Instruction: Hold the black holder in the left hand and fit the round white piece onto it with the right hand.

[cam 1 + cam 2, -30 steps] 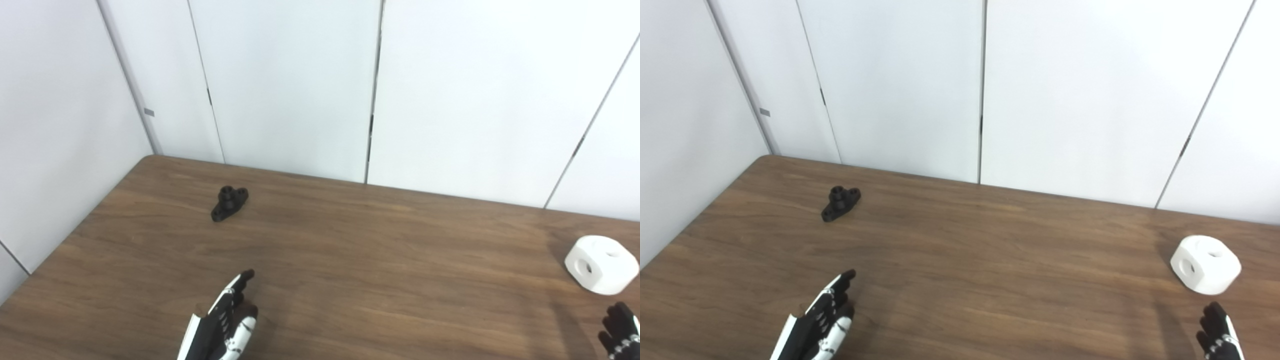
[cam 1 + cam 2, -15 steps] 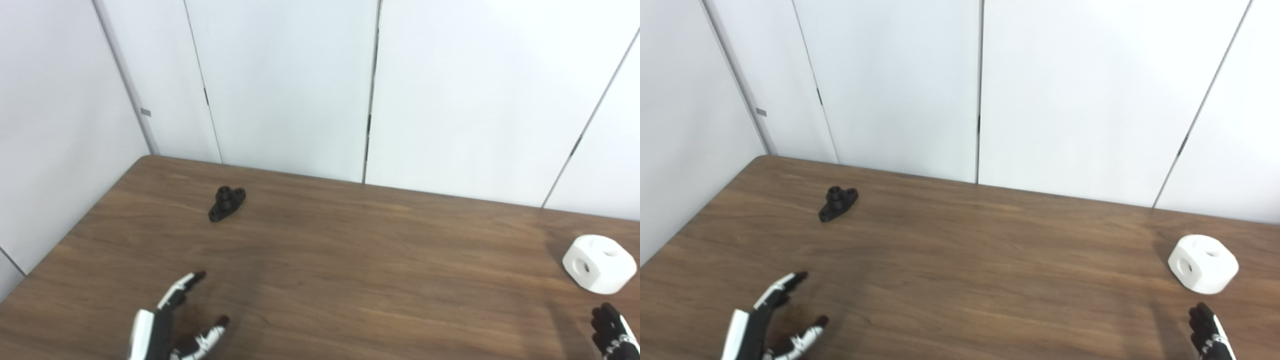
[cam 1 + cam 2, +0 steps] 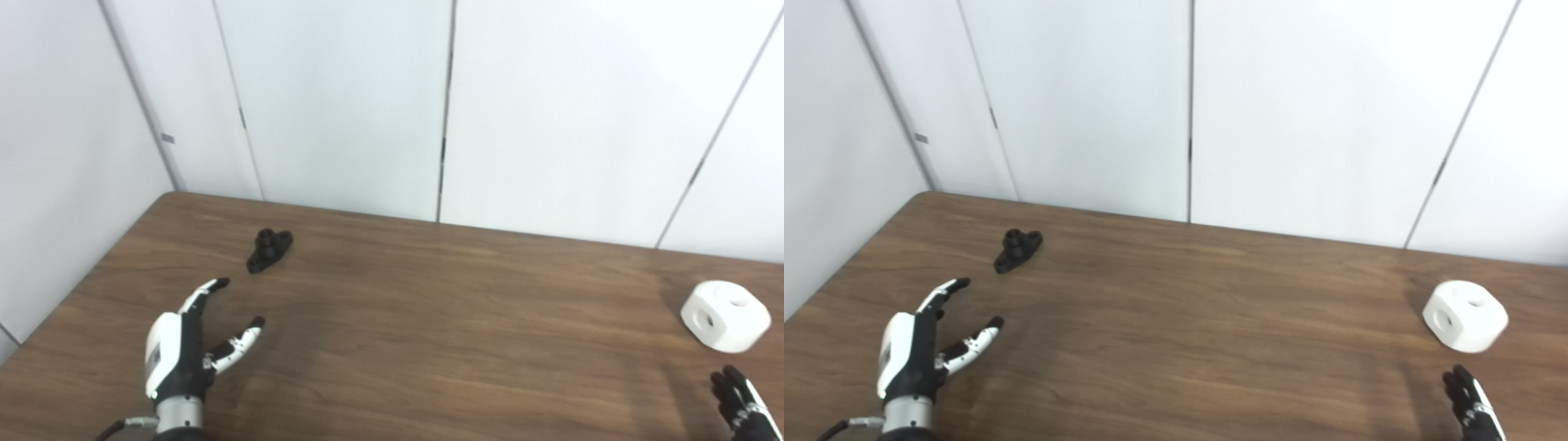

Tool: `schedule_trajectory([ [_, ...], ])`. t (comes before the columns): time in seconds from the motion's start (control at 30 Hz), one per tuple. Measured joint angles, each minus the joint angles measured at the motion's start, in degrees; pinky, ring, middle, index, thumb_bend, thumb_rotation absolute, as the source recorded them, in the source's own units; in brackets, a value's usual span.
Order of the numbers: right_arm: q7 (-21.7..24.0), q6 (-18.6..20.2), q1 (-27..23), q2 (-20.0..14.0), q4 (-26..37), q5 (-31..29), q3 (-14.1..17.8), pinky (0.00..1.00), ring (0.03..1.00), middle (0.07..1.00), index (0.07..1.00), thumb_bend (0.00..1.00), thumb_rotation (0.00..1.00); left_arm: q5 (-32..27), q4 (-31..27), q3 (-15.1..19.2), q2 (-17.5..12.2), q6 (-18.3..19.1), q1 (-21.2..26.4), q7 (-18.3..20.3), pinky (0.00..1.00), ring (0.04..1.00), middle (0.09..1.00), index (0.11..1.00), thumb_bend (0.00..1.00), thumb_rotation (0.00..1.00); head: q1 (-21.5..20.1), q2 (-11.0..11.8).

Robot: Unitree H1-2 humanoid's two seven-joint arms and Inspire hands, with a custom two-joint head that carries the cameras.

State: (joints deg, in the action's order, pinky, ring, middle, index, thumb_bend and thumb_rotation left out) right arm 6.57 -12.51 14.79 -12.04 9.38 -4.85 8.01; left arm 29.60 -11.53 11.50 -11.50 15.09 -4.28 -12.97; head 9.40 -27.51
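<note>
Black holder (image 3: 269, 250): resting on bench (image 3: 429, 318), far left area, near rear edge; lying at a slant, unheld; raised boss with holes on top. Round white piece (image 3: 725, 316): resting on bench at far right, well apart from holder; holes visible on top and side faces; unheld. Left hand (image 3: 184, 349): raised above bench at near left, below and left of holder in view, not touching it; fingers (image 3: 202, 295) extended toward holder, thumb spread apart, nothing gripped. Right hand (image 3: 741, 404): at lower right corner, near white piece but clear of it; dark fingers and part of the hand behind them visible, pointing up-frame; spread or curled state not determinable. White wall panels (image 3: 343, 104) behind bench.
</note>
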Motion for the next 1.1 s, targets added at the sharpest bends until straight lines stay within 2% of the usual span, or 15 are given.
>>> schedule_trajectory([
  [0.33, 0.0, 0.5, 0.1, 0.1, 0.0, 0.0, 0.1, 1.0, 0.976, 0.95, 0.955, 0.51, 1.0, 1.3, 10.1, -1.1, -4.2, 0.2, 7.5, -0.2, 0.79, 0.896, 0.878, 0.792, 0.8, 0.32, 0.3, 0.3],
  [0.53, 0.0, 0.5, 0.1, 0.2, 0.0, 0.2, 0.1, 1.0, 0.974, 0.948, 0.954, 0.47, 1.0, 2.6, 15.8, -2.1, -6.0, 0.6, 11.1, -1.3, 0.88, 0.917, 0.88, 0.787, 0.84, 0.39, 0.3, 0.4],
  [0.73, 0.0, 0.5, 0.1, 0.3, 0.0, 0.5, 0.2, 1.0, 0.976, 0.951, 0.961, 0.48, 1.0, 3.7, 23.6, -3.2, -8.3, 0.8, 15.5, -3.0, 0.94, 0.919, 0.878, 0.767, 0.87, 0.36, 0.3, 0.4],
  [0.83, 0.0, 0.6, 0.1, 0.3, 0.0, 0.8, 0.3, 1.0, 0.977, 0.953, 0.962, 0.47, 1.0, 3.7, 24.9, -3.8, -8.5, 0.9, 15.9, -3.0, 0.97, 0.935, 0.892, 0.777, 0.85, 0.35, 0.2, 0.2],
  [0.93, 0.0, 0.6, 0.2, 0.3, 0.0, 0.8, 0.3, 1.0, 0.979, 0.951, 0.962, 0.47, 1.0, 3.7, 26.2, -4.7, -8.6, 1.6, 16.8, -2.9, 0.95, 0.933, 0.891, 0.773, 0.85, 0.36, 0.2, 0.2],
  [1.1, 0.0, 0.6, 0.2, 0.4, 0.1, 1.0, 0.3, 1.0, 0.977, 0.948, 0.958, 0.48, 1.0, 4.2, 28.8, -6.7, -10.6, 2.1, 18.8, -3.0, 0.94, 0.924, 0.887, 0.767, 0.85, 0.4, 0.1, 0.1],
])
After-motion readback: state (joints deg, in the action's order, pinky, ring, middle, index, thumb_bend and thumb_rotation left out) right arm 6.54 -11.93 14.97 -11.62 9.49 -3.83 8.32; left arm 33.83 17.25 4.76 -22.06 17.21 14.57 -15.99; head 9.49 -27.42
